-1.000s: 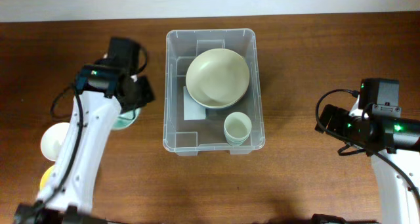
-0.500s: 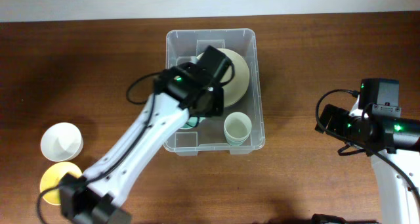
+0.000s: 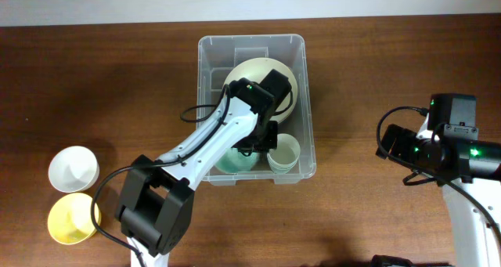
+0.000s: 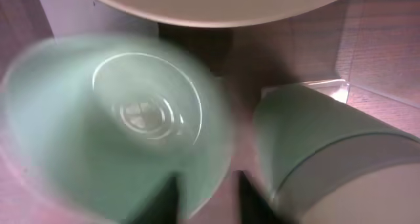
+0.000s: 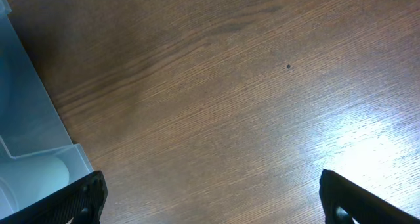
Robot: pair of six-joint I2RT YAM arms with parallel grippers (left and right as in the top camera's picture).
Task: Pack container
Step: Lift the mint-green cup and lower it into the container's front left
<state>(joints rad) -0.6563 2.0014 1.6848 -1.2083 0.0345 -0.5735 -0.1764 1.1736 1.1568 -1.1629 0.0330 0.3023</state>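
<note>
Standing in the middle of the table point(image 3: 376, 63), the container point(image 3: 205, 102) holds a big cream bowl point(image 3: 246, 73) at its far end, a green bowl point(image 4: 118, 119) at its near left and a pale cup point(image 3: 286, 149) at its near right. On the table to the left lie a white bowl point(image 3: 73, 168) and a yellow bowl point(image 3: 69, 218), touching. The left gripper point(image 4: 209, 201) is inside the container, its fingers on both sides of the green bowl's rim; because of blur I cannot tell if they pinch it. The right gripper point(image 5: 211, 191) is wide apart and holds nothing.
</note>
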